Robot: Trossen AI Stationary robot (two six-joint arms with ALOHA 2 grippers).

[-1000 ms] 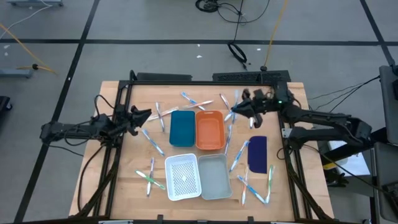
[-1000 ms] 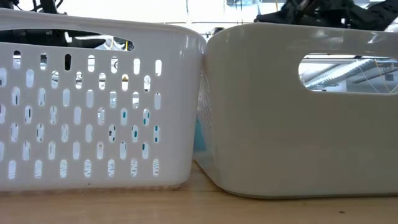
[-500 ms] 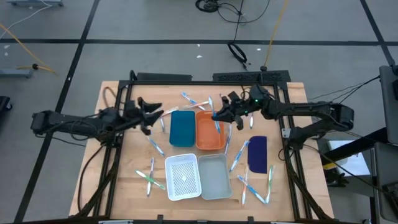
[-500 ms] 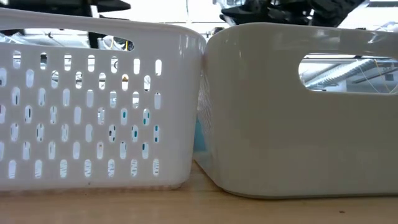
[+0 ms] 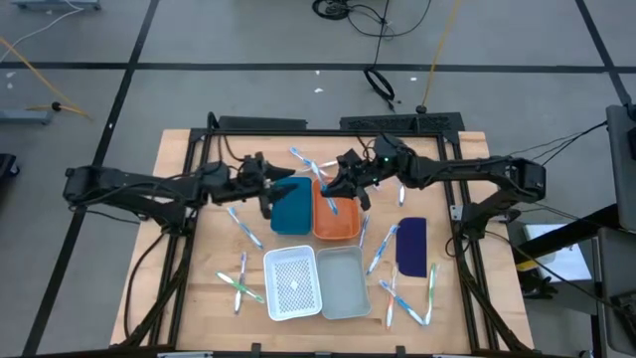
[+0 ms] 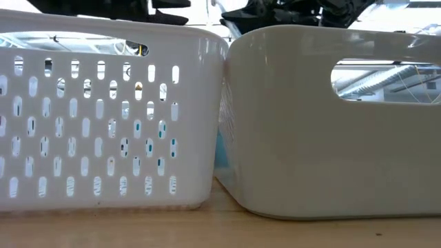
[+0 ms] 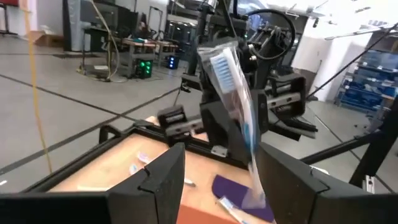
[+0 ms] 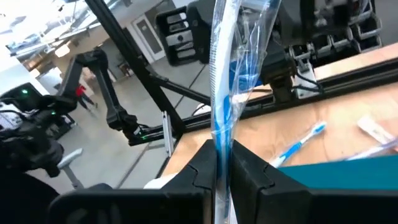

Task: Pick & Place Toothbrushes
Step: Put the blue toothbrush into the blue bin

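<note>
One toothbrush in a clear wrapper is with the right gripper. My left gripper (image 5: 270, 187) (image 7: 221, 155) hangs at the teal tray's (image 5: 293, 211) left edge with a gap between its fingers. Nothing is between them. My right gripper (image 5: 341, 186) (image 8: 224, 149) is over the orange tray (image 5: 338, 217), shut on a blue-and-white toothbrush (image 8: 227, 68). Several more toothbrushes lie scattered flat on the table, for example one (image 5: 243, 229) and another (image 5: 383, 249). My left gripper touches no toothbrush. My right gripper pinches its wrapped toothbrush between both fingers at the lower part (image 8: 222, 134). The brush stands out beyond the fingertips, lifted clear.
A white perforated basket (image 5: 291, 283) and a grey bin (image 5: 343, 281) stand side by side near the table's near edge and fill the low view. A dark blue flat oblong piece (image 5: 411, 246) lies to the right of the trays. A black frame (image 5: 328, 124) borders the table.
Both arms have swung in toward the table's middle, the right one carrying its toothbrush. My left gripper has moved right from the table's left part to the teal tray's edge. My right gripper has moved left from just right of the orange tray to above it.
</note>
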